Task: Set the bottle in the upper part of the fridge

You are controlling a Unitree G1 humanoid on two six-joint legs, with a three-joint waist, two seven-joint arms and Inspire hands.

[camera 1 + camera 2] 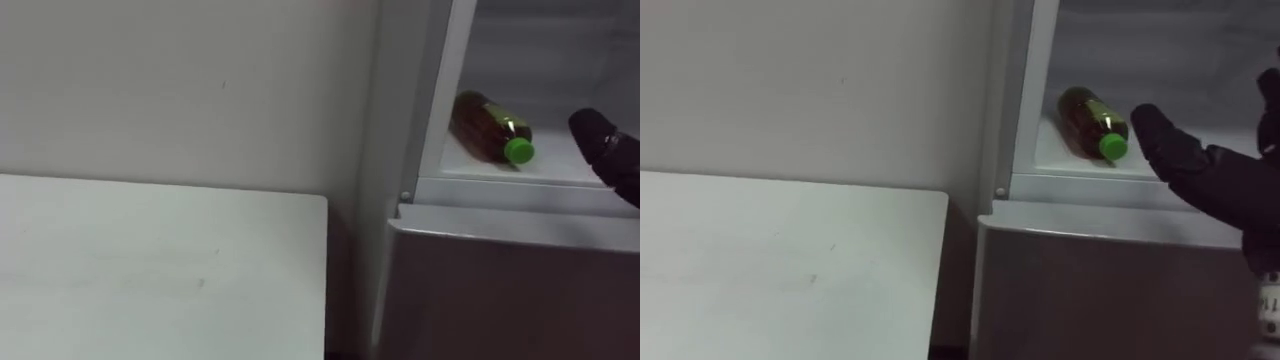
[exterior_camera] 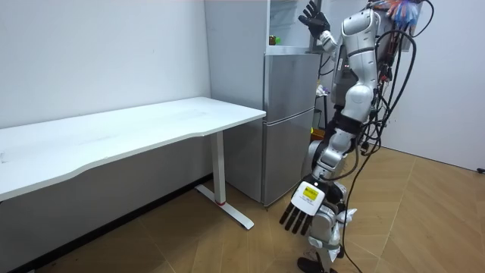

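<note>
Bottle lies on its side inside the upper compartment of the fridge, green cap twd the front, nothing gripping it. Right hand is up at the fridge's open top, just beside the cap, fingers straight & spread, empty. Left hand hangs low by the fridge's lower door, fingers relaxed; table sits left of the fridge.

My right hand enters at the right edge of the right eye view, at mid-height. Its fingers are extended, point toward the upper left and hold nothing. In the room view this arm is raised above shoulder level, fingers spread, at top centre-right of the frame. My left hand hangs at lower centre-right, arm down, fingers relaxed and empty.
</note>
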